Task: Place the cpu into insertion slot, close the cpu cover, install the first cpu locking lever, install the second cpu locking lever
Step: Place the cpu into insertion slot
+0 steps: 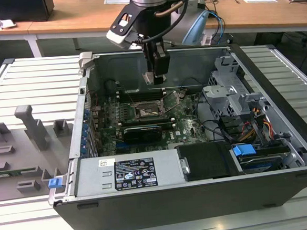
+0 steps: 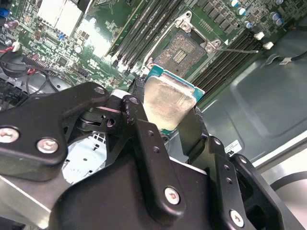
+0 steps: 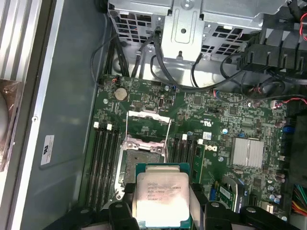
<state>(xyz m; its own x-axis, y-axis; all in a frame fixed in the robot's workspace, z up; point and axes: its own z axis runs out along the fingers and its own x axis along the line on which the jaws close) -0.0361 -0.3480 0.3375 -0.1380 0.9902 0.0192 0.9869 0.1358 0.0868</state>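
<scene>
Ribs of grey metal run across the table (image 1: 29, 76) in the exterior view, and one open computer case (image 1: 202, 206) lies on it with its inside facing up. Wooden desks (image 1: 73, 18) stand behind it. Several grey blocks (image 1: 33, 128) sit on the table at the exterior view's left. My claw (image 1: 158, 78) hangs inside the case above the green board (image 1: 186, 126), clear of it, over the one insertion slot (image 1: 145, 112).

In the second wrist view my two fingers (image 2: 144, 134) are drawn in tight on the one cpu (image 2: 170, 93), gripping it by opposite edges with its pale metal face in plain sight. The chip is held tilted in the air over the board. The insertion slot (image 2: 180, 52) shows its dark centre bare, with the chip's far corner just short of it. Long memory slots (image 2: 139, 33) run along two sides of the socket.

In the first wrist view the cpu (image 3: 162, 191) sits between my finger pads, off the board, and it overlaps the nearer edge of the slot (image 3: 144, 158). The cpu cover (image 3: 147, 117) is swung open on the far side of the socket. I count one coin cell (image 3: 121, 93), one finned heat sink (image 3: 248, 153) and one metal drive cage (image 3: 187, 24), which stands past the board's edge with black cables looping under it.
</scene>
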